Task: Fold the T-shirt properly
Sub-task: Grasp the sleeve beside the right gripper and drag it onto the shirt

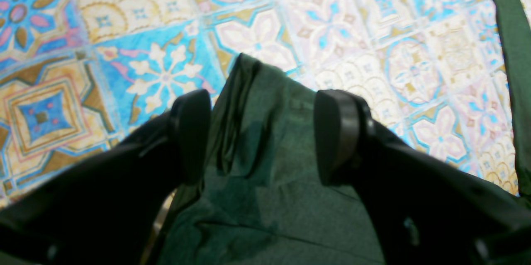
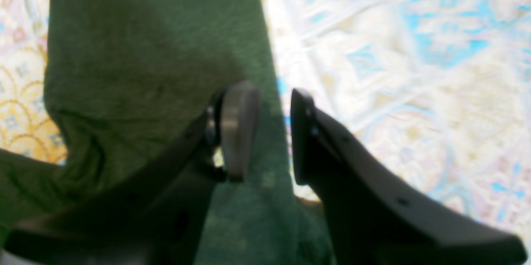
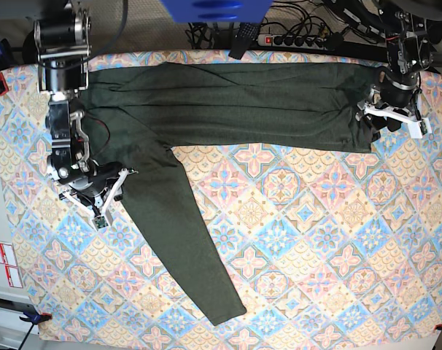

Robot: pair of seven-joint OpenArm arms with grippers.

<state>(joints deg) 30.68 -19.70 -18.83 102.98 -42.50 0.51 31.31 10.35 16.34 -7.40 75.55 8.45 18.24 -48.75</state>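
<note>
Olive-green knit throughout: T-shirt (image 3: 228, 106) spread flat on the bench (image 3: 316, 240), over a patterned tile-print cover. Nearest the base camera, one long sleeve (image 3: 181, 240) running diagonally from the body toward the front edge, cuff near the bench's front. Further back, at that view's left, right hand (image 3: 97, 191) low at the sleeve's outer edge near the shoulder; from the right wrist view, fingers (image 2: 238, 128) parted with a narrow gap (fabric edge lying under that gap, no cloth pinched between the pads). Beyond, shirt body laid crosswise along the far edge, folds running lengthwise. At the far right corner of the base view, left hand (image 3: 393, 115) over the shirt's end; from the left wrist view, fingers (image 1: 338, 132) spread wide apart, cloth bunched into a ridge below and between them, not clamped. Power strip (image 3: 294, 38) and cables at the bench's front left corner.
</note>
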